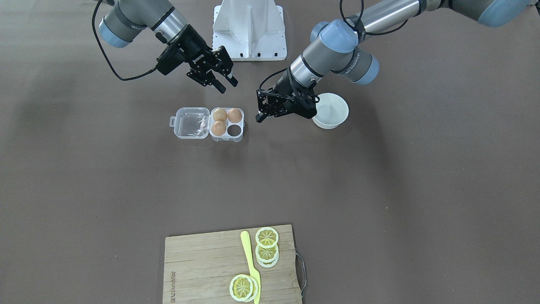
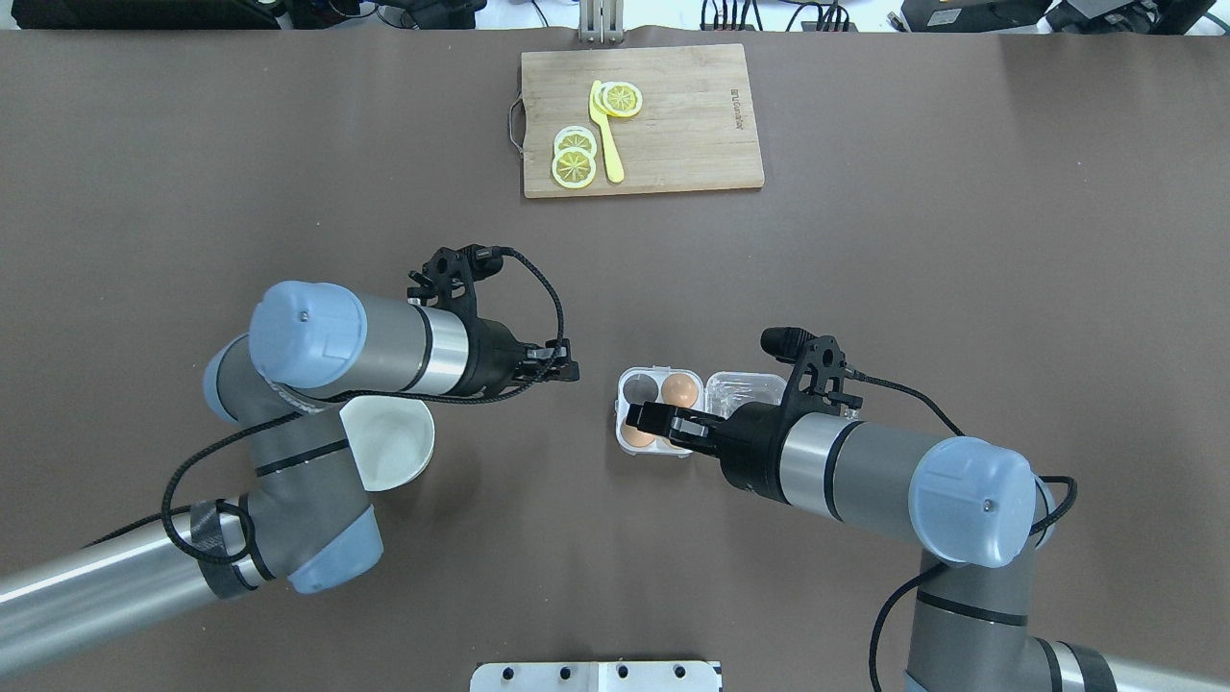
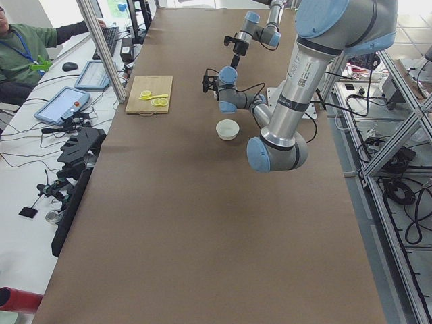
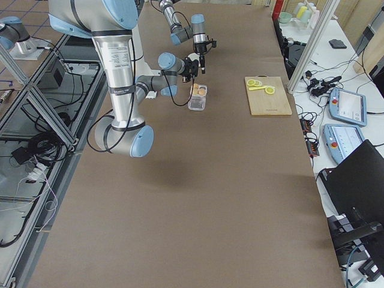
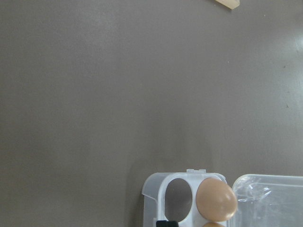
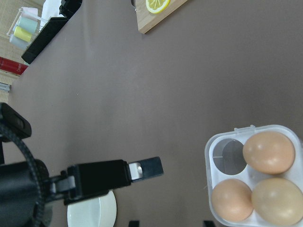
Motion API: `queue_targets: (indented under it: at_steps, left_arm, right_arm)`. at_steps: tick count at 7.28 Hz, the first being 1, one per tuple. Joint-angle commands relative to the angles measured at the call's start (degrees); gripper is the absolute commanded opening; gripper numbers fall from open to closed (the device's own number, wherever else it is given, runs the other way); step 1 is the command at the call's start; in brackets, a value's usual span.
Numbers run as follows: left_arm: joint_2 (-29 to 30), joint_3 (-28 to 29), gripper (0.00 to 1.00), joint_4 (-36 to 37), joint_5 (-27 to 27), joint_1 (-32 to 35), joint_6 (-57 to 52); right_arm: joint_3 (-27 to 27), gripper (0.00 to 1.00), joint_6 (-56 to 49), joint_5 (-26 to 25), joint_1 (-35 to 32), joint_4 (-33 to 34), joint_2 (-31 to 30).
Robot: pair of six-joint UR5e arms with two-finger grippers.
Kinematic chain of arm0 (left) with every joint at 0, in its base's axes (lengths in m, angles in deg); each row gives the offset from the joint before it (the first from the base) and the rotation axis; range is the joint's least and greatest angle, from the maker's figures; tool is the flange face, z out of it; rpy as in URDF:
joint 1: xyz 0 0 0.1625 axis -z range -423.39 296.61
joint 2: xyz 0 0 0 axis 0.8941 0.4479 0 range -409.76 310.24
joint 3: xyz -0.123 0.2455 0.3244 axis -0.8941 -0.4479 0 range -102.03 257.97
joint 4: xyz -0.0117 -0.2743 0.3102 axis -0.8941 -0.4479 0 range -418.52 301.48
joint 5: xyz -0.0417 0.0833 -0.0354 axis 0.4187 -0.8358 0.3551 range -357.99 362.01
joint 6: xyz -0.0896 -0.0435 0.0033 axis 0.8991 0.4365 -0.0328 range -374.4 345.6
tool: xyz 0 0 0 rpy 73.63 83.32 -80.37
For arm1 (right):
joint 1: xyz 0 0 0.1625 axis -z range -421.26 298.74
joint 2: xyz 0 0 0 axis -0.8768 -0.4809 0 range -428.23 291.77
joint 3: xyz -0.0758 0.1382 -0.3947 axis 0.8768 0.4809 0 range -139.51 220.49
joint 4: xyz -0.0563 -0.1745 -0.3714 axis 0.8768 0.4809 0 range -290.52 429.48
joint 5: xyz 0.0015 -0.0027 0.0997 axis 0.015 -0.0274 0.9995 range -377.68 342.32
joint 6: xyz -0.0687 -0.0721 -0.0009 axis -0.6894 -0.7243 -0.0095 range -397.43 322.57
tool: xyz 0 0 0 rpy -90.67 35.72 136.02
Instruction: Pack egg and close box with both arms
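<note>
While a person (image 3: 20, 54) sits nearby, the brown table (image 1: 379, 190) bears the box (image 1: 198, 124).

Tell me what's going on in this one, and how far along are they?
Two robot arms are packing eggs into a clear four-cell box. Three eggs sit in its cups, one cup is empty, and the lid lies open. Neither gripper holds anything. The right gripper hovers open by the box. The left gripper, which looks shut, is between the box and an empty white bowl.
</note>
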Motion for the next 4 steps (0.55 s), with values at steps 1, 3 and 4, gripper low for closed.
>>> queue_targets:
  at_steps: [1, 3, 4]
  left_arm:
    - [-2.2, -1.5, 0.0, -0.1, 6.5, 4.2, 0.1]
    - [-1.8, -0.8, 0.0, -0.1, 5.8, 3.8, 0.2]
    - [-1.6, -0.6, 0.0, 0.0, 5.6, 3.7, 0.2]
  right_arm:
    - [-0.5, 0.54, -0.2, -0.4, 0.2, 0.1, 0.3]
    - [-0.5, 0.54, -0.9, 3.1, -2.5, -0.2, -0.6]
    - [-0.5, 0.53, -0.9, 7.4, -5.4, -0.6, -1.8]
